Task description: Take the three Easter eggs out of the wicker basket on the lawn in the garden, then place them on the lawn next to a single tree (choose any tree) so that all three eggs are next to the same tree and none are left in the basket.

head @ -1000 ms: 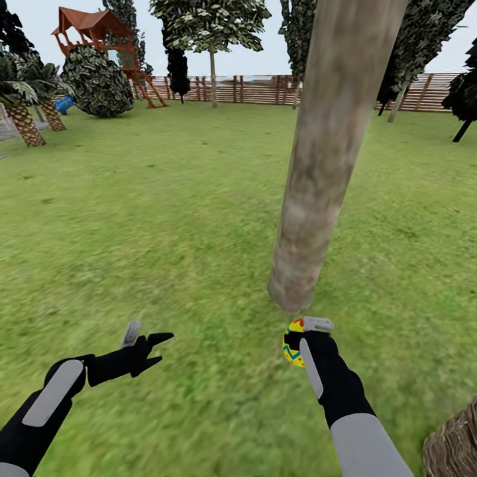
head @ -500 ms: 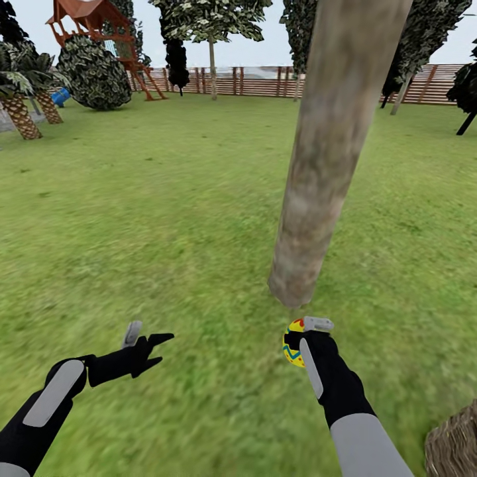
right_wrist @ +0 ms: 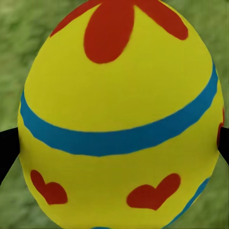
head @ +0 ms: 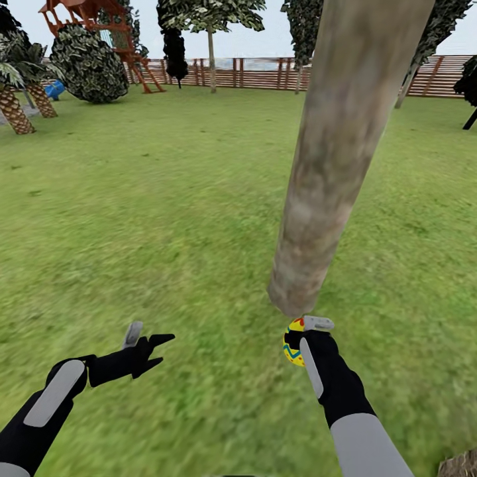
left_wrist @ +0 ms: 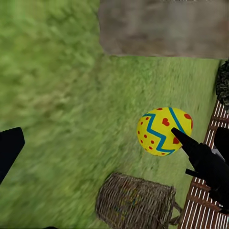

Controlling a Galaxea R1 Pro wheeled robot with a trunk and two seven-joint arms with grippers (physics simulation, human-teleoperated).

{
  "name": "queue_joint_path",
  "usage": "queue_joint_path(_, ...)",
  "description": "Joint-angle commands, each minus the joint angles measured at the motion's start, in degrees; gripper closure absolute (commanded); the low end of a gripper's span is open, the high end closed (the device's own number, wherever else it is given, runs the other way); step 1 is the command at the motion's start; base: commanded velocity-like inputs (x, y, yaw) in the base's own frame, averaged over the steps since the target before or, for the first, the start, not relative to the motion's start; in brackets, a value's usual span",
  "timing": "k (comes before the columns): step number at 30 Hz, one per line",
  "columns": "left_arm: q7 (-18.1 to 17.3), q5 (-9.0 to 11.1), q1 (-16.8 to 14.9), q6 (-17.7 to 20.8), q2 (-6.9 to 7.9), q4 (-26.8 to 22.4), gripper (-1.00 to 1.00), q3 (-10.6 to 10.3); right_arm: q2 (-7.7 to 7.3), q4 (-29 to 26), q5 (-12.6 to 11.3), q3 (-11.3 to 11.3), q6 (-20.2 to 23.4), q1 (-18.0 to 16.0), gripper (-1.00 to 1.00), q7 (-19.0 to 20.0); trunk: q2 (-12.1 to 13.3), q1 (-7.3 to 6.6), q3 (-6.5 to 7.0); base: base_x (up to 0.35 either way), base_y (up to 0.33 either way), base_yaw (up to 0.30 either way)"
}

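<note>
Head view: right end effector (head: 299, 336) clamps egg (head: 292, 344) w/ both fingers.

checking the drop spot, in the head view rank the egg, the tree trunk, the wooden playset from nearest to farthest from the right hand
1. Easter egg: held in the right hand.
2. Tree trunk: its base is just ahead of the egg.
3. Wooden playset: far off to the left, by the fence.

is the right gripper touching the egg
Touching: in the right wrist view both dark fingers press the egg's sides; right gripper.
</note>
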Motion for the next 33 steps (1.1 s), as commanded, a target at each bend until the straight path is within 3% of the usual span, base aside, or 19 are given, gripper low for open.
queue_joint_path(1,-0.6,-0.4,0.0,0.0,0.09,0.0,-1.00,0.0,0.05,0.0,-0.1,-0.1,0.2,0.0,1.00,-0.2,0.0,0.00,-0.14,0.009,-0.004,0.000)
queue_joint_path(25,-0.8,-0.1,0.0,0.3,0.10,-0.1,-1.00,0.0,0.05,0.1,-0.2,-0.1,0.4,0.0,1.00,-0.2,-8.8,4.83,-5.67,0.000,0.000,0.000)
queue_joint_path(33,-0.9,0.0,0.0,0.3,0.11,-2.5,-1.00,0.0,0.05,1.6,-0.1,-0.2,0.8,-0.2,1.00,-0.2,-12.1,6.59,-7.84,0.000,0.000,0.000)
